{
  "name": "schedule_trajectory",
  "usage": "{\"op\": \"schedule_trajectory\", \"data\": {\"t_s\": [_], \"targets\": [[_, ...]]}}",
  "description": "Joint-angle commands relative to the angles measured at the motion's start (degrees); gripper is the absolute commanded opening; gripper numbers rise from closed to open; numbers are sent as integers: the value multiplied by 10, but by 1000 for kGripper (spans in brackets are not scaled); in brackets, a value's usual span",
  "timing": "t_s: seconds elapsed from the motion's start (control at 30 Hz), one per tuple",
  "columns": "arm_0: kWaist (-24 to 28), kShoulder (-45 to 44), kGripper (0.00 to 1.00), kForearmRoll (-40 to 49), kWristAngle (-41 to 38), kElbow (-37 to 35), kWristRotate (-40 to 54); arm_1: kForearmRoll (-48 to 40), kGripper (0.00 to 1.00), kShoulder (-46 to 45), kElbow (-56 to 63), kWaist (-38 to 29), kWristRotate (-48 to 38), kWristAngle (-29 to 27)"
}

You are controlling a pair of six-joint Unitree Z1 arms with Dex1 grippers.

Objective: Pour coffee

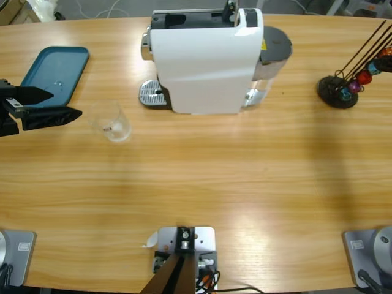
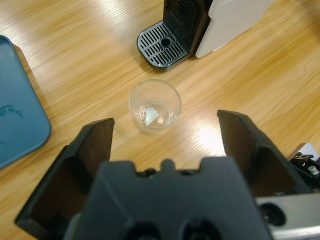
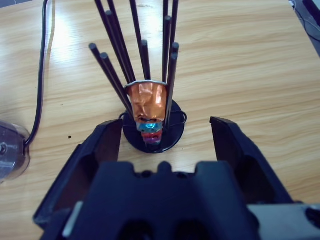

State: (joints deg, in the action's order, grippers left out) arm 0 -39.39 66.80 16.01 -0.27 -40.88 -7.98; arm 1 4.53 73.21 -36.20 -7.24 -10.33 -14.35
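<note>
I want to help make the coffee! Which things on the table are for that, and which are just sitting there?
For the coffee:
- glass tumbler, empty, no coffee in it yet
- coffee machine with its drip tray
- capsule holder with its coffee capsules
- left gripper, open, facing the tumbler
- right gripper, open, facing the capsule holder

Just sitting there:
- blue tray

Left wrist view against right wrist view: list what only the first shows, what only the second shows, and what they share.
Only the left wrist view: the empty glass standing ahead of the open left gripper, the coffee machine's drip grate and the blue tray. Only the right wrist view: the capsule rack before the open right gripper, and a black cable. Both: the wooden table.
</note>
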Motion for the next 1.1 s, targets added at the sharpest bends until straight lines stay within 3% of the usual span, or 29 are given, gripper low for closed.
{"op": "schedule_trajectory", "data": {"t_s": [0.03, 0.13, 0.23, 0.27, 0.37, 0.47, 0.5, 0.53, 0.6, 0.67, 1.1], "targets": [[-3, 20, 895, -2, 4, 12, -5, -19, 723, 25, 12, 11, -7, -13], [-3, 20, 895, -2, 4, 12, -5, -21, 717, 26, 12, 11, -7, -11], [-3, 21, 895, -2, 4, 12, -5, -21, 608, 26, 12, 11, -6, -10], [-3, 20, 895, -2, 4, 12, -5, -21, 530, 27, 12, 11, -6, -10], [-3, 21, 895, -2, 4, 12, -5, -22, 492, 29, 12, 11, -6, -10], [-3, 21, 895, -2, 4, 12, -5, -22, 225, 31, 11, 11, -6, -10], [-3, 21, 895, -2, 4, 12, -5, -22, 202, 32, 11, 11, -6, -9], [-3, 22, 895, -2, 3, 12, -5, -22, 118, 32, 11, 11, -6, -9], [-3, 22, 895, -2, 3, 12, -5, -22, 98, 35, 10, 11, -6, -9], [-3, 22, 895, -2, 3, 12, -5, -22, 0, 36, 11, 11, -5, -9], [-3, 25, 895, -2, 3, 11, -5, -37, 0, 15, 18, 4, 21, 10]]}}
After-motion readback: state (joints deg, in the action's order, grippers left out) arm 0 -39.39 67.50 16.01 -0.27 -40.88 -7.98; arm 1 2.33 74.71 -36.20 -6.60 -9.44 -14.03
